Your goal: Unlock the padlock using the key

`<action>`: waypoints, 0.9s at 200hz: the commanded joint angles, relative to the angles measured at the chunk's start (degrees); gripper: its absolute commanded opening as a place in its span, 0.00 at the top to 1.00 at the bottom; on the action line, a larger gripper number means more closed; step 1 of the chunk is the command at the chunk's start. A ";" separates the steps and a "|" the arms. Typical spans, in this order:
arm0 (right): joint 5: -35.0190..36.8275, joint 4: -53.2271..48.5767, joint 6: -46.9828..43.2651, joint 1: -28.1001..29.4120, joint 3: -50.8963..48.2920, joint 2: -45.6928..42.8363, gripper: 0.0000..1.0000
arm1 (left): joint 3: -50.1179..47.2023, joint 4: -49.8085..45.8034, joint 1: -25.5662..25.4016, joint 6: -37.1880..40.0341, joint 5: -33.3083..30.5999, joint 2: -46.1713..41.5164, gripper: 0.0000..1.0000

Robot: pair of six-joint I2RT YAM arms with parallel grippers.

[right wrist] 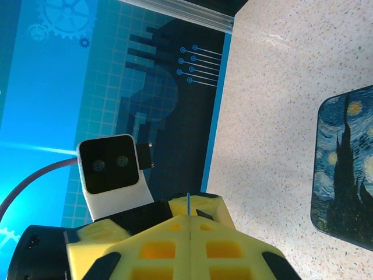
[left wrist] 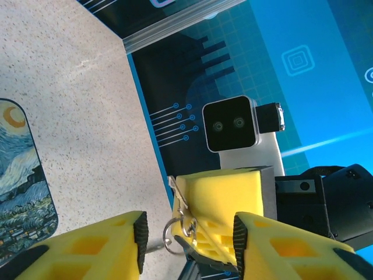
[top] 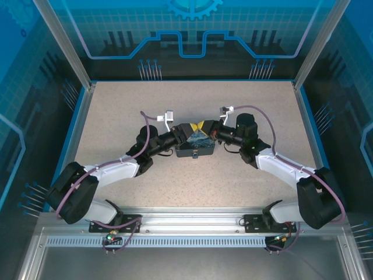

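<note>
Box (top: pixel 196 151) on table (top: pixel 175 105); at box's far edge, left tool (top: pixel 193 128) opposite right tool (top: pixel 206 126), key (left wrist: pixel 176 188) in latter.

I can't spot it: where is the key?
Left wrist view, lower centre: the key pokes from the shut right gripper, its ring dangling by the open left gripper.

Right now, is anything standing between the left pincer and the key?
Nothing visible does. The key hangs with its ring from the shut right pincer, directly in front of the open left pincer, level with the gap between its tips.
</note>
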 commanded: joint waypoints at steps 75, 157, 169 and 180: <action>-4.56 -1.69 -3.50 -3.08 -2.31 -0.96 1.00 | 5.48 -17.42 5.90 5.08 4.50 -4.89 0.32; -5.90 1.35 -0.52 -2.45 -2.19 -1.26 1.00 | 10.53 -15.05 5.60 3.78 12.03 2.42 0.50; -5.84 1.35 -0.36 -2.21 -2.06 -1.31 1.00 | 10.86 -14.81 5.30 3.64 12.15 2.96 0.53; -5.82 1.44 -0.36 -2.04 -1.90 -1.31 1.00 | 11.24 -14.80 5.08 3.55 12.17 3.40 0.54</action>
